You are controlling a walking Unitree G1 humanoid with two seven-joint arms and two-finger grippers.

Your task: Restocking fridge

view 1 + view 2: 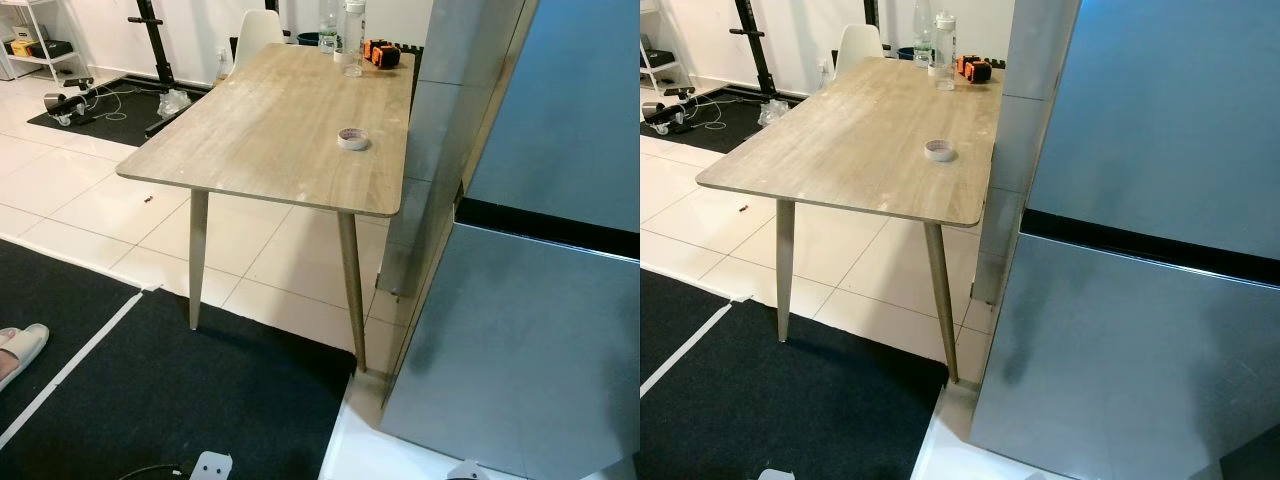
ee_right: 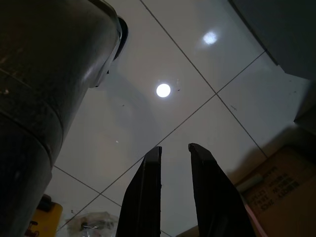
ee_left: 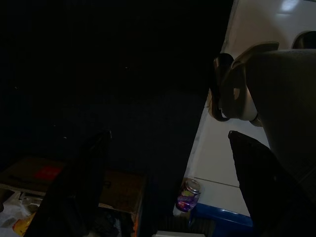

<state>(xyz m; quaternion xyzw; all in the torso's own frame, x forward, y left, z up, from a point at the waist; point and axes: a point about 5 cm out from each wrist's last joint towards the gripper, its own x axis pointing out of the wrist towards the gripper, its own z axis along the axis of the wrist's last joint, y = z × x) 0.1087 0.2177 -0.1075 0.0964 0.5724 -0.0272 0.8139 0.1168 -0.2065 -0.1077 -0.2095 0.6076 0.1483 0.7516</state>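
Observation:
A grey steel fridge (image 1: 1140,350) stands close on my right with both doors closed and a black seam between the upper door (image 1: 1160,100) and the lower one. My left gripper (image 3: 168,136) hangs over the dark floor with its fingers wide apart and nothing between them. A small purple drink can stands on the floor below it, at the edge of the white tiles. My right gripper (image 2: 175,148) hangs over white tiles, fingers close together with a narrow gap, holding nothing.
A wooden table (image 1: 270,120) stands left of the fridge, carrying a tape roll (image 1: 352,138), clear bottles (image 1: 352,40) and an orange tool (image 1: 380,52). A white chair (image 1: 255,30) stands behind it. A black mat (image 1: 150,400) covers the near floor. A person's slippered foot (image 1: 20,345) is at far left. A cardboard box (image 2: 276,187) lies by my right.

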